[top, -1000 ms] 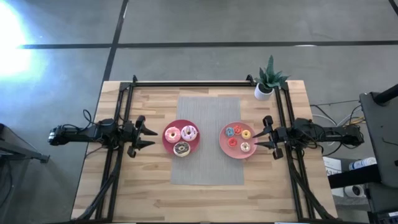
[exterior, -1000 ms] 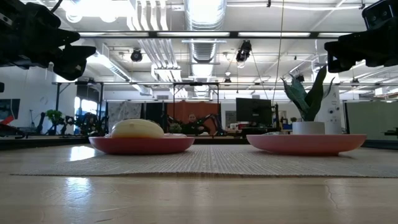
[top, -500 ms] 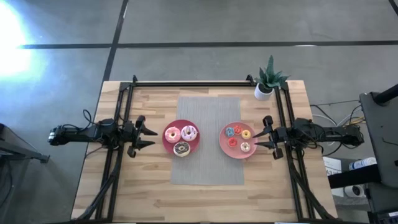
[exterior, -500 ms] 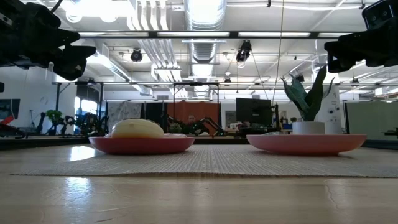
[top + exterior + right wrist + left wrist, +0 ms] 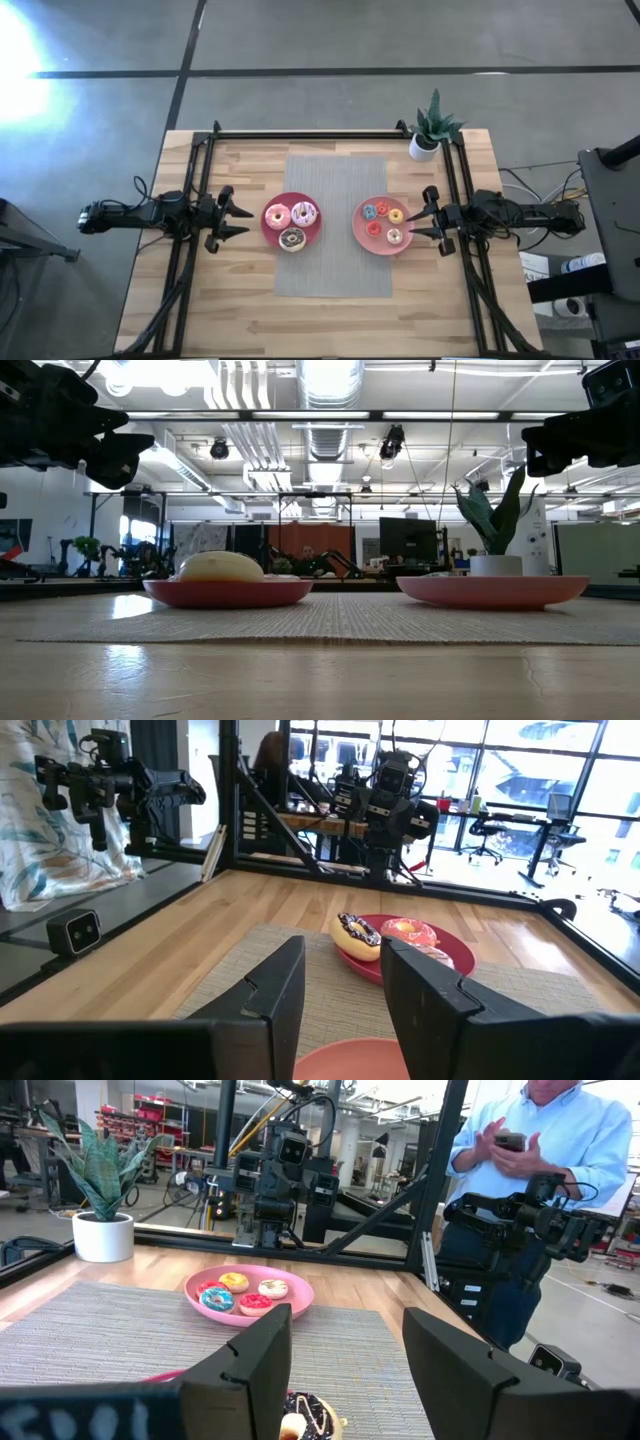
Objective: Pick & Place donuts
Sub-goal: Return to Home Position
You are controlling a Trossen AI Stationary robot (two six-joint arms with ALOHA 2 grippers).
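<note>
Currently, both arms are hovering above the wooden table [image 5: 240, 310], one at each side of the grey mat [image 5: 335, 270]. The left gripper [image 5: 243, 222] is sitting just beside the outer edge of the left plate [image 5: 270, 232], its jaws spread apart and holding nothing. The right gripper [image 5: 416, 223] is pointing at the outer edge of the right plate [image 5: 360, 236], its tips reaching over that rim, jaws likewise spread and holding nothing.

The donuts are lying in two groups. Three large donuts are resting on the left plate: a pink donut [image 5: 277, 215], a pink-and-white donut [image 5: 304, 212], and a chocolate donut [image 5: 292, 239] nearest the front edge of the table. Five small donuts are resting on the right plate: a blue donut [image 5: 369, 212], a red donut [image 5: 381, 207], a yellow donut [image 5: 396, 215], a second red donut [image 5: 375, 228], plus a pale donut [image 5: 394, 236] nearest the right gripper, making five in total.

A potted plant [image 5: 430, 128] is standing at the far right corner of the table, well apart from both plates. In the left wrist view, a person [image 5: 540, 1140] is standing beyond the table, holding a small object in both hands.
</note>
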